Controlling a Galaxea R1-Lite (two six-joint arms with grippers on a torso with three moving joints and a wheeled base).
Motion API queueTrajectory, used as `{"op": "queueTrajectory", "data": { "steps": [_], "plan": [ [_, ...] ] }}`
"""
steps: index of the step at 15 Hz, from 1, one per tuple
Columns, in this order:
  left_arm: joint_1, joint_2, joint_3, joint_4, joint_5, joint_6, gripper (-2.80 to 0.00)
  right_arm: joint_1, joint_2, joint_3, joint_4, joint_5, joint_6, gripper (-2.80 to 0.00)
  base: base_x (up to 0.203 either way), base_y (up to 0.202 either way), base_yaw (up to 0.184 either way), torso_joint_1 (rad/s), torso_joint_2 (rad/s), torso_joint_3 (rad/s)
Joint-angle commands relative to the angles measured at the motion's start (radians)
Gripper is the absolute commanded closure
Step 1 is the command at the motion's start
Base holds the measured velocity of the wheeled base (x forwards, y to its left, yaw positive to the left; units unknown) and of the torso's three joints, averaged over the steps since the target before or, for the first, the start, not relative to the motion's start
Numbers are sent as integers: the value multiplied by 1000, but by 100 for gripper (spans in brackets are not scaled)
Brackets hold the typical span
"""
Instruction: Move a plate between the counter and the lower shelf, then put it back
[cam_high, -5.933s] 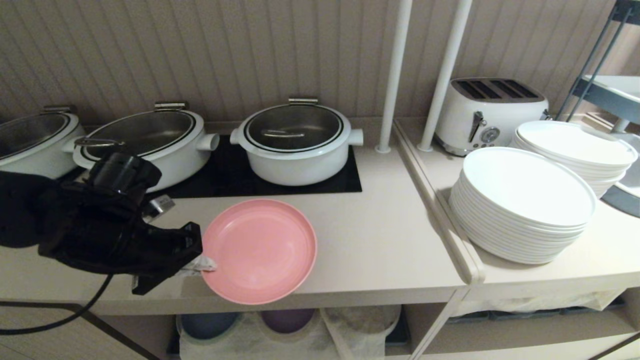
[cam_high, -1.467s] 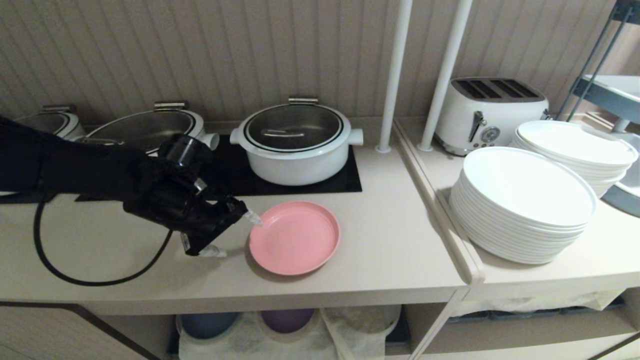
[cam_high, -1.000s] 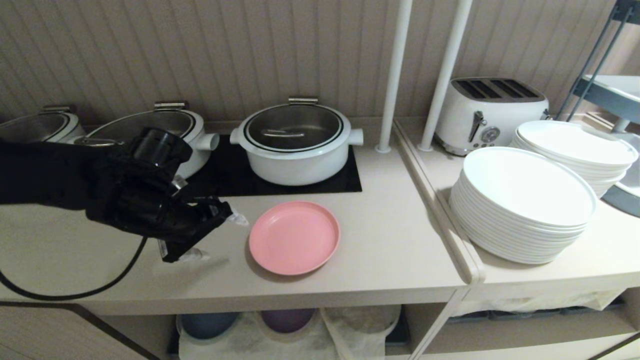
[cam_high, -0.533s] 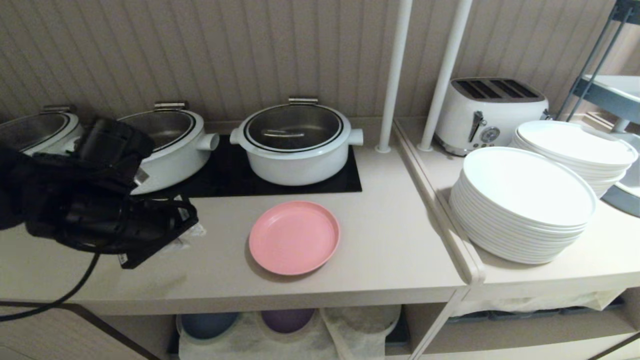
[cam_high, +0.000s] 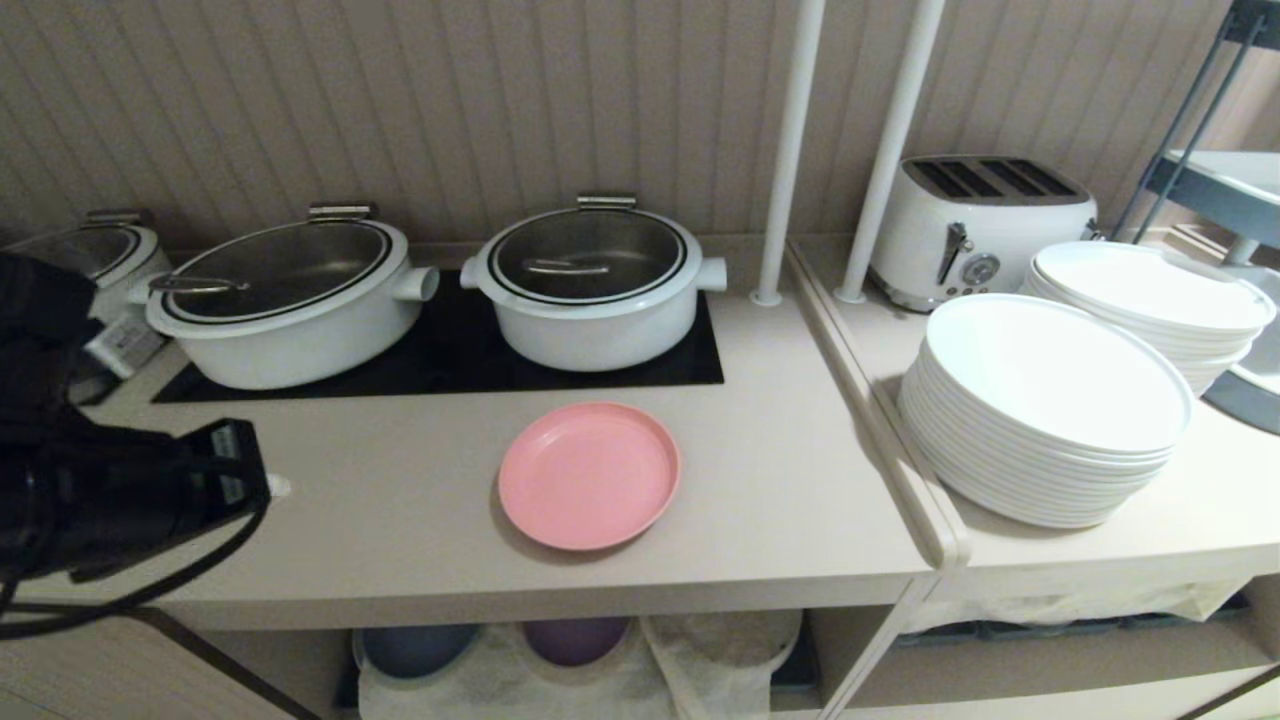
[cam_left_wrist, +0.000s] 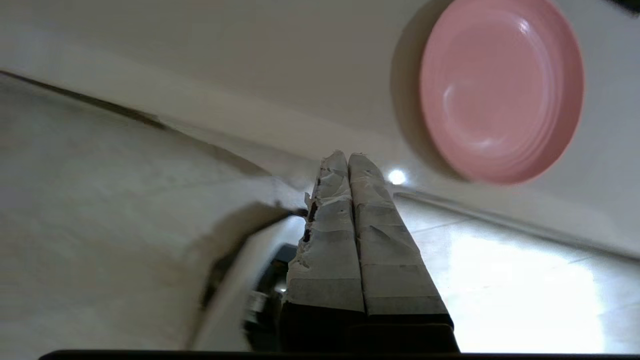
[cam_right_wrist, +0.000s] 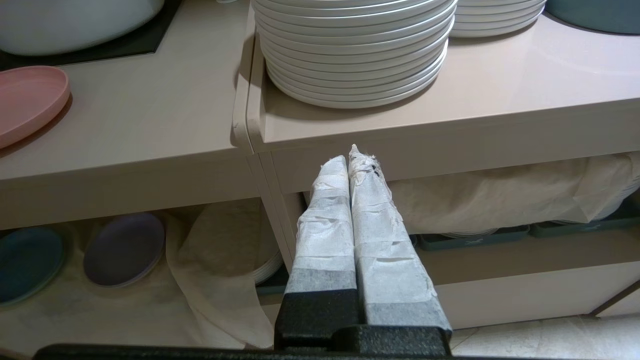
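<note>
While the plate (cam_high: 589, 475) lies flat on the counter (cam_high: 780, 500), the left gripper (cam_high: 272, 487) (jaws pressed together, holding nothing) risks snagging its trailing cable if it swings.

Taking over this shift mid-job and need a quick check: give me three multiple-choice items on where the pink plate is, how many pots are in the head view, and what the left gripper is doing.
1. Where is the pink plate?
A. on the counter, in front of the hob
B. on the lower shelf
C. on top of the white plates

2. How many white pots does the head view show?
A. one
B. three
C. five

3. What state is the left gripper in?
A. shut on the plate
B. wide open
C. shut, holding nothing

Answers:
1 A, it lies flat on the worktop.
2 B, two on the hob and one partly seen at the far left.
3 C, its taped fingers meet, apart from the plate.
</note>
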Motion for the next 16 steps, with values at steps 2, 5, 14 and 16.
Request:
{"op": "queueTrajectory", "data": {
  "steps": [2, 5, 14, 16],
  "plan": [
    [0, -165, 77, -1, 6, 133, 0, 0, 0, 0, -1, 0, 0, 0, 0, 0, 0, 0, 0, 0],
    [-9, -273, 169, -12, 70, 222, 0, 0, 0, 0, -1, 0, 0, 0, 0, 0, 0, 0, 0, 0],
    [169, -796, 836, -600, -75, 766, 0, 0, 0, 0, 0, 0, 0, 0, 0, 0, 0, 0, 0, 0],
    [179, -873, 881, -620, -152, 787, 0, 0, 0, 0, -1, 0, 0, 0, 0, 0, 0, 0, 0, 0]
  ]
}}
